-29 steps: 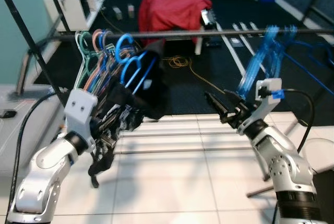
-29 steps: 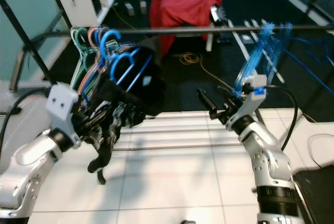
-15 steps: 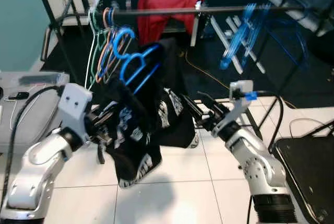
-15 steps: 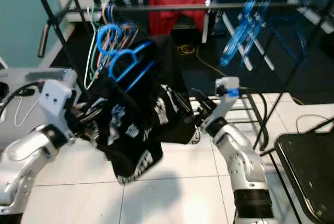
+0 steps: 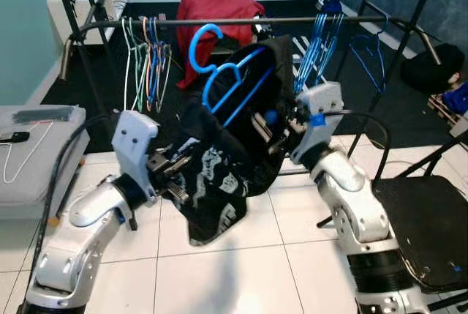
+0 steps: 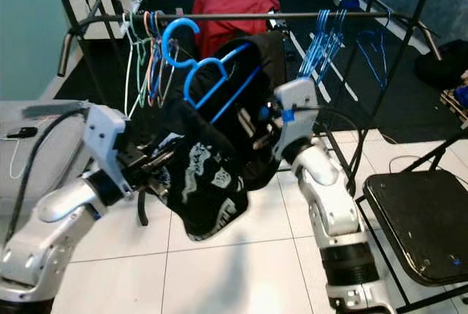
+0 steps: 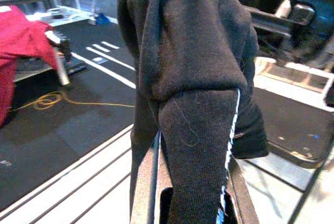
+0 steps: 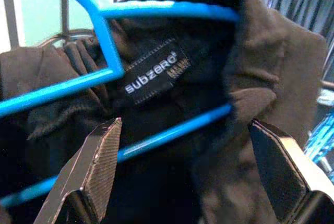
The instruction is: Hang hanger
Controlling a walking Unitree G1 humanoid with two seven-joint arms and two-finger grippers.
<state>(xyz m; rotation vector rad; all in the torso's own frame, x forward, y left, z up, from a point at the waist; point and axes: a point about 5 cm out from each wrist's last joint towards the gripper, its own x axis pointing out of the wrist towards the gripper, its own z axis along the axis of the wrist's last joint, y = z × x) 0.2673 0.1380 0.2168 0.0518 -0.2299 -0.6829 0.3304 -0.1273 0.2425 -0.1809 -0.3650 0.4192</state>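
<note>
Midway through hanging: the blue hanger (image 5: 232, 80) carrying a black shirt (image 5: 219, 182) is raised near the rail (image 5: 219, 21), its hook not yet over it. Left gripper (image 5: 172, 175) pinches the shirt; right gripper (image 8: 188, 166) is spread beside the hanger.

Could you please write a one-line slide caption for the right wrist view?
Open right hand faces a blue hanger carrying a black garment.
</note>
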